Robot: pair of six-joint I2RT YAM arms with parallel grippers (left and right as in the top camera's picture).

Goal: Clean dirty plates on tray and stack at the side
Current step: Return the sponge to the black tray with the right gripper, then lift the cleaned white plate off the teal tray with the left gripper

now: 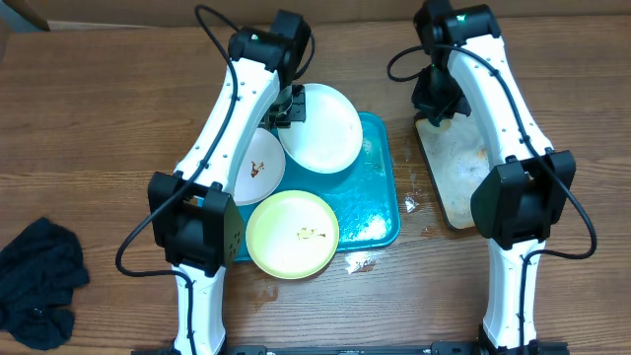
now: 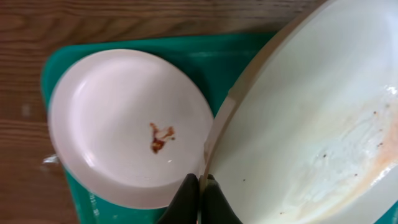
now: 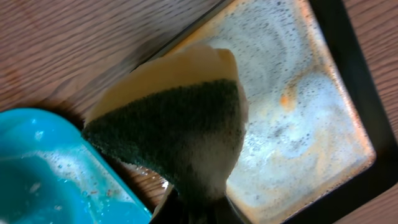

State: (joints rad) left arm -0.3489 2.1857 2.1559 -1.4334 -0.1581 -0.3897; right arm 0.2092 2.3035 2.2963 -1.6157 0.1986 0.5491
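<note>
My left gripper (image 2: 202, 184) is shut on the rim of a white plate (image 2: 311, 124), holding it tilted above the far end of the turquoise tray (image 1: 383, 202); that plate (image 1: 322, 128) carries faint orange streaks and dark specks. A second white plate (image 2: 124, 118) with a red-brown smear lies on the tray's left side (image 1: 258, 168). The pale yellow-green plate (image 1: 293, 234), with a small brown smear, overlaps the tray's near edge. My right gripper (image 3: 199, 208) is shut on a green and yellow sponge (image 3: 180, 124), hanging over the foamy black-rimmed tray (image 3: 298, 112).
The soapy tray (image 1: 455, 182) lies right of the turquoise tray. A dark crumpled cloth (image 1: 37, 284) sits at the near left of the wooden table. Water drops (image 1: 360, 262) spot the wood by the tray's near right corner.
</note>
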